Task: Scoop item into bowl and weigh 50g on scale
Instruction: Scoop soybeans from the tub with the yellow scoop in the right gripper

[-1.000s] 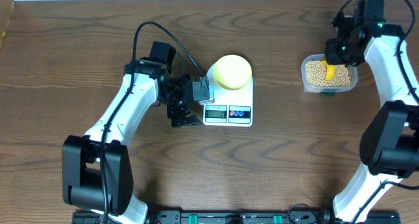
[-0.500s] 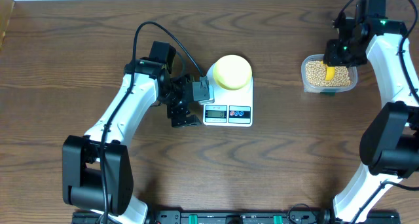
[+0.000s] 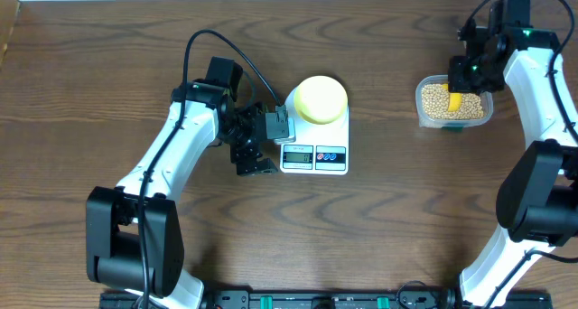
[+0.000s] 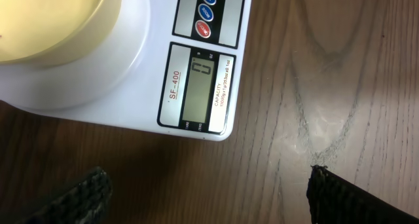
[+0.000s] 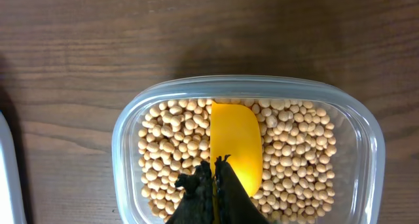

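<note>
The pale-yellow bowl [image 3: 321, 98] sits on the white scale [image 3: 315, 155]; in the left wrist view the bowl [image 4: 46, 24] is at top left and the scale's screen [image 4: 200, 86] reads 0. My left gripper [image 3: 256, 155] is open and empty, just left of the scale. Tan beans [image 5: 170, 142] fill a clear tub [image 3: 424, 115]. My right gripper [image 5: 215, 168] is shut on the yellow scoop [image 5: 236, 142], whose empty bowl lies among the beans in the tub. It also shows in the overhead view [image 3: 456, 101].
The clear tub's rim [image 5: 124, 132] stands on the wooden table [image 3: 388, 219] at the right, well apart from the scale. A black cable [image 3: 217, 42] loops above the left arm.
</note>
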Controlling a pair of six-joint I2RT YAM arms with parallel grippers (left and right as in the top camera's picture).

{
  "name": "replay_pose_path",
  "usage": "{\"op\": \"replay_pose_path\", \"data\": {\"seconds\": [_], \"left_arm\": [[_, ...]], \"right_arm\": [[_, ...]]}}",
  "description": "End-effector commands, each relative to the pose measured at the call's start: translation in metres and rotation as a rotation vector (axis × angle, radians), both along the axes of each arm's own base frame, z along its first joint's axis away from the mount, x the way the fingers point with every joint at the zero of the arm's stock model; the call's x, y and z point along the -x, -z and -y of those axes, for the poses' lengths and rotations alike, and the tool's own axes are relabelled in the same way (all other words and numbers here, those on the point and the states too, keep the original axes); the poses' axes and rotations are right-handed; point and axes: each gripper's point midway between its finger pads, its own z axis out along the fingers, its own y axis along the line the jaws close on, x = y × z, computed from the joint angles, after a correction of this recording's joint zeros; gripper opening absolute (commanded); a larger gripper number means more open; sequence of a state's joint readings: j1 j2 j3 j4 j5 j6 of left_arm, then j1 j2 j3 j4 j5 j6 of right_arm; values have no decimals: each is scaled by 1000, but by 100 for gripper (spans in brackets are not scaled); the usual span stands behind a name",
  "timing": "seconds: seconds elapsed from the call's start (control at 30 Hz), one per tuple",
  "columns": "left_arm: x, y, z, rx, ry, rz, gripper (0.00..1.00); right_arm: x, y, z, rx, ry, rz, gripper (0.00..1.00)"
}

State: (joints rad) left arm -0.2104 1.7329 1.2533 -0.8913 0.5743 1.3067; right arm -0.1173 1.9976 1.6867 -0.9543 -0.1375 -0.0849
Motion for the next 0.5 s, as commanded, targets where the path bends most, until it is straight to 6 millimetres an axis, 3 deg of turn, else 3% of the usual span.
{"op": "replay_pose_path", "data": {"seconds": [0.0, 0.1, 0.17, 0.2, 0.47], "left_arm": [[2, 1, 1, 13, 5, -11, 98], [2, 1, 1, 13, 5, -11, 98], [2, 1, 1, 13, 6, -11, 98], [2, 1, 1, 13, 5, -11, 97], [2, 1, 1, 13, 5, -11, 98]], "right_arm": [[7, 5, 1, 11, -10, -11, 1], [8, 7, 3, 17, -24, -11, 2], [7, 7, 6, 16, -17, -7, 17], [7, 6, 7, 16, -14, -6, 19], [1, 4, 3, -19, -21, 22, 16]]}}
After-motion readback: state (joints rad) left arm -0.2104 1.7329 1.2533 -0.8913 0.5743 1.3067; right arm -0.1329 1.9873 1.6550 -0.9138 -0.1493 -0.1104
